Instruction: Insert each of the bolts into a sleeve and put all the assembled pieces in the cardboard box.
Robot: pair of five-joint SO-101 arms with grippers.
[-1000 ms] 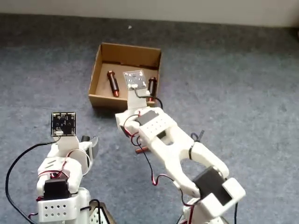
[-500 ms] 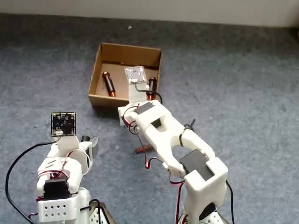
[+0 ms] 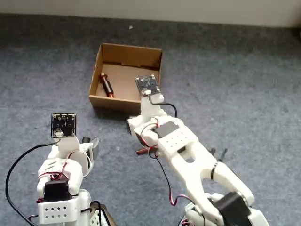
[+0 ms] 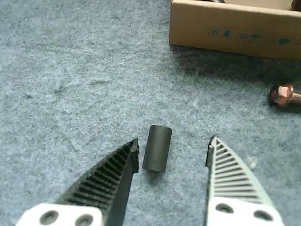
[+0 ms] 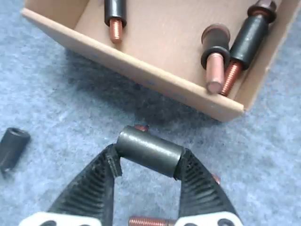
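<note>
In the right wrist view my right gripper (image 5: pixel 148 158) is shut on a black sleeve (image 5: pixel 149 151), held crosswise just above the carpet, short of the cardboard box's (image 5: pixel 141 77) near wall. Three bolt-and-sleeve pieces lie inside the box: one (image 5: pixel 115 14) at one side and two (image 5: pixel 214 54) (image 5: pixel 247 40) together in a corner. My left gripper (image 4: pixel 173 145) is open over the carpet with a loose black sleeve (image 4: pixel 156 148) lying between its fingers. A copper bolt (image 3: pixel 142 151) lies on the carpet beside the right arm (image 3: pixel 174 141).
Grey carpet surrounds the box (image 3: pixel 127 75), with free room to its right and far side. The bolt's copper head (image 4: pixel 282 94) lies near the box wall (image 4: pixel 235 30). The loose sleeve (image 5: pixel 11 147) sits off to the side of the right gripper.
The right gripper has barely moved and is still at the box's near side. The sleeved bolt at the box's left has shifted slightly left. The left arm has not moved.
</note>
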